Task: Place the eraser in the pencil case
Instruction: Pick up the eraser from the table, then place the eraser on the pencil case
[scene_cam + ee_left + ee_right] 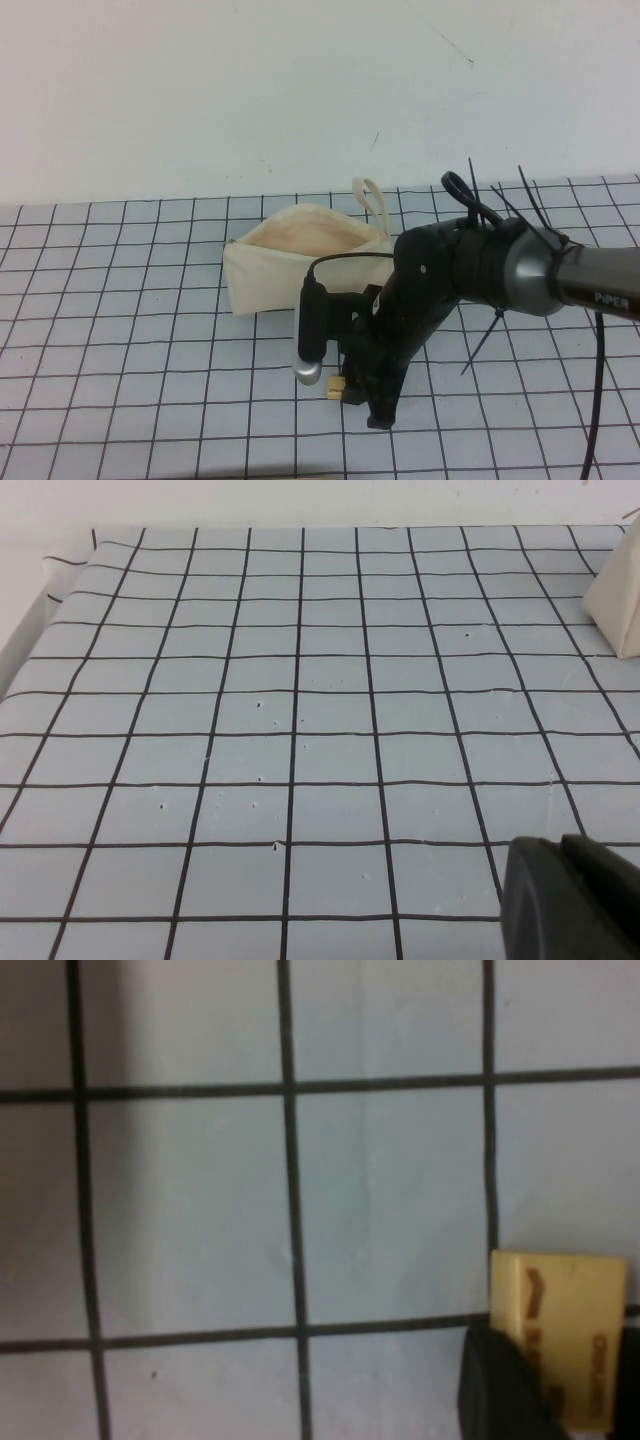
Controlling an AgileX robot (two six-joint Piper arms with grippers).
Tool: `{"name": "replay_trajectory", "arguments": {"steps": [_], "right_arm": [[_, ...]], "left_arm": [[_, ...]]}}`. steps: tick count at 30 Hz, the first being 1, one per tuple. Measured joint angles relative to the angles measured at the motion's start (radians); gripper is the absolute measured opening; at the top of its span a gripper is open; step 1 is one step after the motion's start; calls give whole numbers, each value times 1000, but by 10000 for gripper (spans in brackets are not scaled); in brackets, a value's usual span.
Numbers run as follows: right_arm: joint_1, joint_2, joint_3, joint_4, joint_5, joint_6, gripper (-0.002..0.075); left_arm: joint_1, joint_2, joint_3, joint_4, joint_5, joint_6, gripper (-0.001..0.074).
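Right end effector (350,392): you see it low over the counter (120,300), pointing down on the robot's side of the pencil case, with its fingers clamped on the eraser.
Eraser (336,387): a small pale yellow block held at the fingertips; in the right wrist view (556,1315) you can read orange print on it, and a dark finger (500,1390) covers one lower corner.
Pencil case (300,255): a cream pouch lying on the counter behind the right end effector, mouth open upward, peach lining showing, loop strap (372,203) standing at its right end.
Left end effector (570,900): you see only a dark corner of it in the left wrist view, above bare grid; whether its fingers are apart or together, you cannot tell.
Counter: a pale surface with a black grid.
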Motion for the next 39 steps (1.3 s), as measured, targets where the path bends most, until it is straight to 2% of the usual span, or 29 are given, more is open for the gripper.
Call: {"name": "replay_trajectory", "arguments": {"steps": [1, 7, 10, 15, 19, 23, 27, 29, 32, 34, 37, 39], "right_arm": [[0, 0, -1, 2, 6, 0, 201], [0, 2, -2, 6, 17, 6, 202], [0, 2, -28, 6, 78, 41, 202], [0, -27, -177, 14, 295, 74, 202], [0, -55, -328, 18, 333, 93, 202], [0, -66, -432, 19, 201, 110, 202], [0, -51, -441, -19, -15, 238, 204], [0, -31, -441, -48, -70, 298, 254], [0, -1, -441, -101, -81, 378, 405], [0, 10, -441, -137, -65, 405, 470], [0, 5, -445, -208, -13, 438, 482], [0, -12, -459, -268, 57, 462, 435]], "left_arm": [[0, 0, 0, 0, 0, 0, -1], [0, 0, 0, 0, 0, 0, -1], [0, 0, 0, 0, 0, 0, -1], [0, 0, 0, 0, 0, -4, -1], [0, 0, 0, 0, 0, -18, -1], [0, 0, 0, 0, 0, -18, -1], [0, 0, 0, 0, 0, -18, -1], [0, 0, 0, 0, 0, -18, -1], [0, 0, 0, 0, 0, -18, -1], [0, 0, 0, 0, 0, -18, -1], [0, 0, 0, 0, 0, -18, -1], [0, 0, 0, 0, 0, -18, -1]]}}
